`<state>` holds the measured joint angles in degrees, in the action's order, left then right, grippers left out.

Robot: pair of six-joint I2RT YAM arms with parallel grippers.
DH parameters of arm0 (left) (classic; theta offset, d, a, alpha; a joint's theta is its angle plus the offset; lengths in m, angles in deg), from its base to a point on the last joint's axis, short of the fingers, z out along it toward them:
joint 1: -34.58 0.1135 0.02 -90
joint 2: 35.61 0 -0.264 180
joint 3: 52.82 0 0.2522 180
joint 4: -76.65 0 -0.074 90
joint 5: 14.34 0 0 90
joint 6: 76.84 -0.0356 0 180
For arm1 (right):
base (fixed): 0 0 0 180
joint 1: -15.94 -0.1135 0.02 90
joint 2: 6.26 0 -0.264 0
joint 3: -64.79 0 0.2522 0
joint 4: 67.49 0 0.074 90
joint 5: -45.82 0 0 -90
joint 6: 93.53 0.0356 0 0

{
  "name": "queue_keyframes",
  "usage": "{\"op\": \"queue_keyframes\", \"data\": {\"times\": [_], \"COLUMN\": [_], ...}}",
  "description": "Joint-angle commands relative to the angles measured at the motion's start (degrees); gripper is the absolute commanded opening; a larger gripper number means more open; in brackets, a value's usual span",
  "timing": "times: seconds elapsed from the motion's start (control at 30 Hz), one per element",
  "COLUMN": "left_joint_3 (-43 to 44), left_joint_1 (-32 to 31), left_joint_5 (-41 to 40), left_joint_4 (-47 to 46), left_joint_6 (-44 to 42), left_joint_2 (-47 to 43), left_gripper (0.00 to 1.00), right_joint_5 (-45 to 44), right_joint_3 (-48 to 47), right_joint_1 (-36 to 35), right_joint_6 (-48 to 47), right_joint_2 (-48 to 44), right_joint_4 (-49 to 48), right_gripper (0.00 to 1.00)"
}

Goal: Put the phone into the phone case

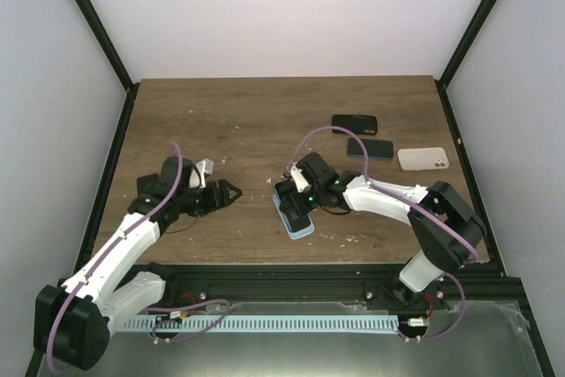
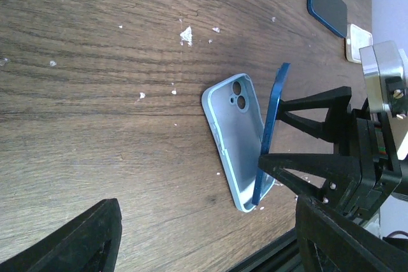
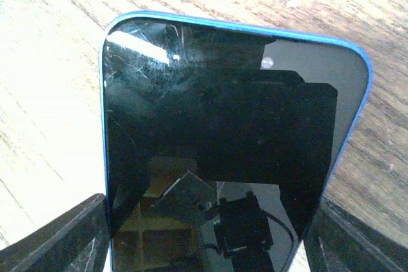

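The light-blue phone case (image 2: 234, 133) lies open side up on the wooden table; it also shows in the top view (image 1: 303, 226). My right gripper (image 1: 300, 188) is shut on the blue phone (image 2: 270, 133), gripping its two long edges. The phone is tilted up, with one edge down along the case's side wall. In the right wrist view the phone's black screen (image 3: 223, 125) fills the frame between my right gripper's (image 3: 210, 240) fingers. My left gripper (image 1: 231, 191) is open and empty, just left of the case, its fingers (image 2: 76, 240) well above the wood.
A black phone (image 1: 355, 123), a dark-blue phone (image 1: 370, 148) and a beige case (image 1: 423, 159) lie at the back right. The black frame rail (image 1: 282, 271) runs along the near table edge. White crumbs (image 2: 185, 34) dot the wood.
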<state>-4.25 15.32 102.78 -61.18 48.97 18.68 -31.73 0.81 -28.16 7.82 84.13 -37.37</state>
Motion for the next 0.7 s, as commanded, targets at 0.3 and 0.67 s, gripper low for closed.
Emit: {"op": "queue_keyframes", "data": {"times": [0.3,0.67], "left_joint_3": [0.10,-0.10], "left_joint_1": [-0.16,-0.16], "left_joint_5": [0.22,-0.35], "left_joint_4": [-0.45,0.08], "left_joint_6": [0.13,0.27], "left_joint_2": [-1.04,-1.91], "left_gripper": [0.75,0.74], "right_joint_5": [-4.26,-5.04], "right_joint_3": [-2.43,-0.91], "right_joint_1": [-2.75,-3.95], "right_joint_6": [1.23,3.39], "right_joint_2": [-0.07,1.05], "right_joint_4": [2.76,3.14], "right_gripper": [0.59,0.61]}}
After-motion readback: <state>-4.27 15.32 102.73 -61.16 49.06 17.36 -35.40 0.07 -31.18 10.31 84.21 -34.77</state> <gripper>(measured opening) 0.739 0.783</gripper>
